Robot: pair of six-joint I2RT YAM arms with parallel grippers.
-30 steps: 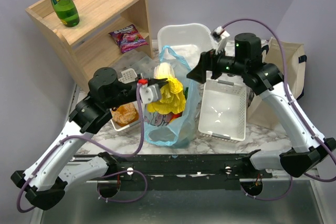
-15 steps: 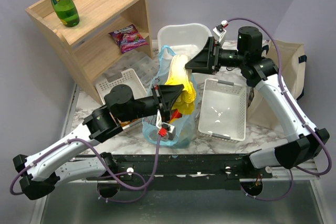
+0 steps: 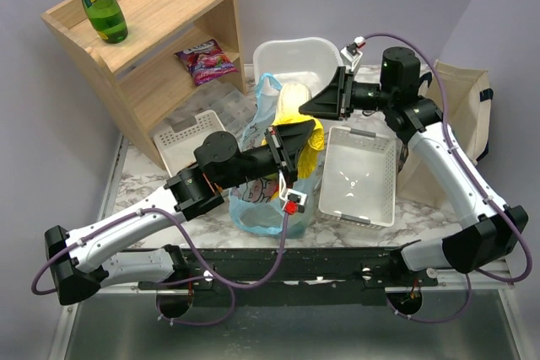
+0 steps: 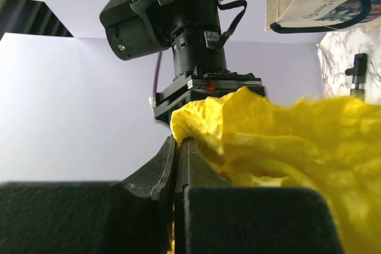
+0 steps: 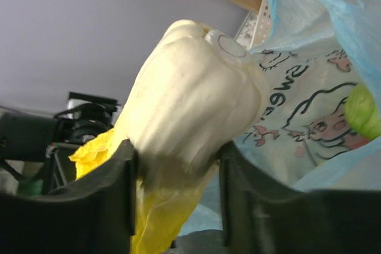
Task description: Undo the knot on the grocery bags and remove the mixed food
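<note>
Showing the scene from above, the wooden shelf (image 3: 160, 35) stands at rear left and the beige tote (image 3: 462, 94) at far right. A white basket (image 3: 361, 176) lies on the marble table (image 3: 139, 176), and a white tub (image 3: 291, 55) sits behind it. The light-blue bag (image 3: 268, 201) stands just left of the basket with its mouth open. The leafy cabbage (image 3: 291, 100) is held in the air above that mouth, between the two arms.

The right gripper (image 5: 177, 147) is closing on the cabbage's pale white stem, one finger on each side. The left gripper (image 4: 177, 147) reaches in from the opposite side. Its jaws are pressed almost together at the yellow leaf edge, and a sliver of leaf shows between them.

Through the bag's open mouth, the right wrist view shows a round green food (image 5: 362, 110) inside. A green bottle (image 3: 99, 2) stands on the shelf top, and a purple packet (image 3: 205, 61) lies on the level below.
</note>
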